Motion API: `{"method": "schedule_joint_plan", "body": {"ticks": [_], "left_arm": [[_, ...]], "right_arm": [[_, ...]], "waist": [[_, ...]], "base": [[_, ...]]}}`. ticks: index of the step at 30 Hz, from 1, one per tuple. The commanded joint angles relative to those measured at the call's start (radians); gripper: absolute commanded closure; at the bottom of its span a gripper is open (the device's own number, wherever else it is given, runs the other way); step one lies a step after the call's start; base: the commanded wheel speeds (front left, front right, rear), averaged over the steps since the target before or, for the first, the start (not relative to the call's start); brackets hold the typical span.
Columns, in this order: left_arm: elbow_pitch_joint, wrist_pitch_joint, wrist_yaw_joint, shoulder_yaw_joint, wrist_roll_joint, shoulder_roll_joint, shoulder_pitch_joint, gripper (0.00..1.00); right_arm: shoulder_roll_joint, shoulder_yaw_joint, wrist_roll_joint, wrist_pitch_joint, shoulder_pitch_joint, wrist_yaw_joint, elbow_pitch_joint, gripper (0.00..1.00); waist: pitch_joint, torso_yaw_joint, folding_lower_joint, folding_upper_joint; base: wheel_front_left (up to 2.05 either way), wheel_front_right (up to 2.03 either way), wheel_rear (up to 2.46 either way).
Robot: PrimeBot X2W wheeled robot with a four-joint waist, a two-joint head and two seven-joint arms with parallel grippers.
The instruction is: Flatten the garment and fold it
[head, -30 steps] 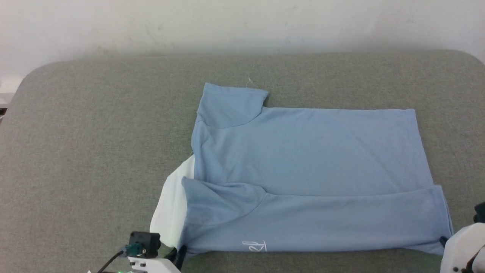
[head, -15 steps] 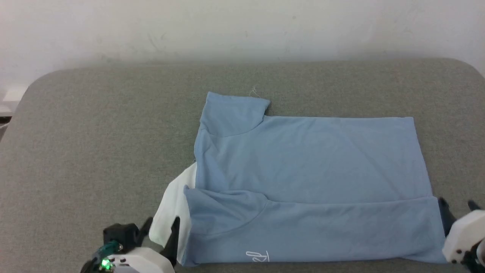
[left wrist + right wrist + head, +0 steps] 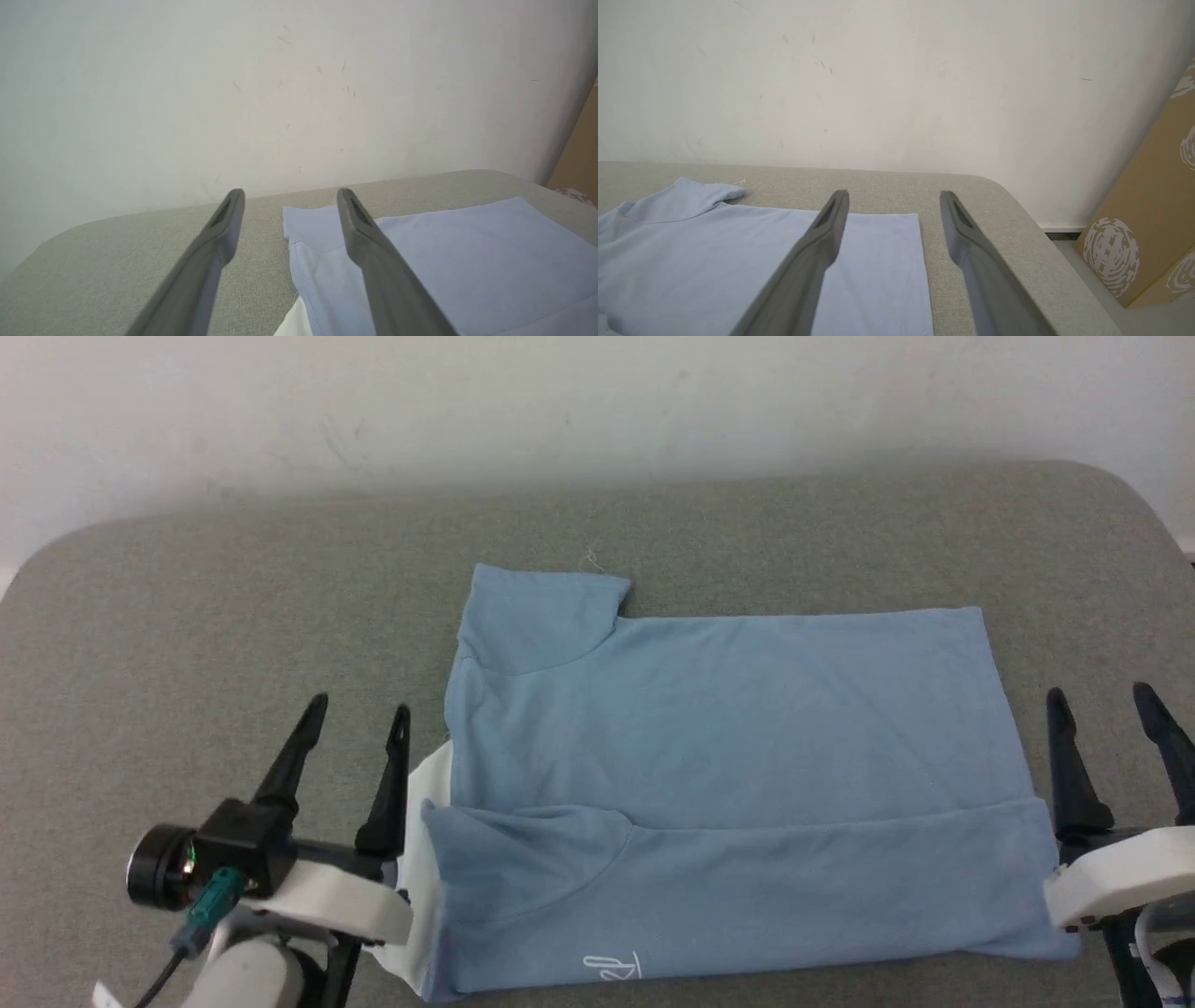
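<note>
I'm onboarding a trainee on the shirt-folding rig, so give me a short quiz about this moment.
1. True or false: the left gripper and the right gripper both stand open, holding nothing.
2. The near long side of the garment is: A) folded over onto its body; B) bunched in a heap; C) rolled into a tube.
3. Beside which gripper does the white collar peek out?
Key: 1 true; 2 A; 3 the left gripper.

Bare workroom: padded table (image 3: 233, 597), scuffed wall (image 3: 597, 401)
</note>
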Motion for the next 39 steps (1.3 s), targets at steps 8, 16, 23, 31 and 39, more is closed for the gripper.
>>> {"method": "schedule_joint_plan", "body": {"ticks": [8, 16, 23, 31, 39], "left_arm": [[0.054, 0.211, -0.138, -0.074, 0.077, 0.111, -0.285, 0.00], [0.241, 0.526, -0.292, -0.135, 0.052, 0.193, -0.607, 0.00], [0.433, 0.806, -0.314, -0.181, -0.080, 0.235, -0.831, 0.00], [0.546, 1.061, -0.296, -0.168, -0.208, 0.254, -0.984, 0.00], [0.589, 1.165, -0.263, -0.173, -0.203, 0.296, -1.018, 0.00]], "right_arm": [[0.021, 0.090, -0.078, -0.048, -0.029, -0.002, -0.059, 0.00], [0.064, 0.143, -0.065, -0.091, -0.086, -0.002, -0.037, 0.00], [0.080, 0.162, -0.043, -0.124, -0.130, -0.002, 0.002, 0.00], [0.088, 0.212, -0.005, -0.166, -0.159, -0.002, 0.058, 0.00], [0.088, 0.229, 0.083, -0.201, -0.182, -0.002, 0.098, 0.00]], "waist": [[0.163, -0.120, -0.0001, -0.0001], [0.317, -0.224, -0.0001, -0.0001], [0.404, -0.290, -0.0001, -0.0001], [0.475, -0.332, -0.0001, -0.0001], [0.503, -0.357, -0.0001, -0.0001]], "base": [[0.00, 0.00, 0.00], [0.00, 0.00, 0.00], [0.00, 0.00, 0.00], [0.00, 0.00, 0.00], [0.00, 0.00, 0.00]]}}
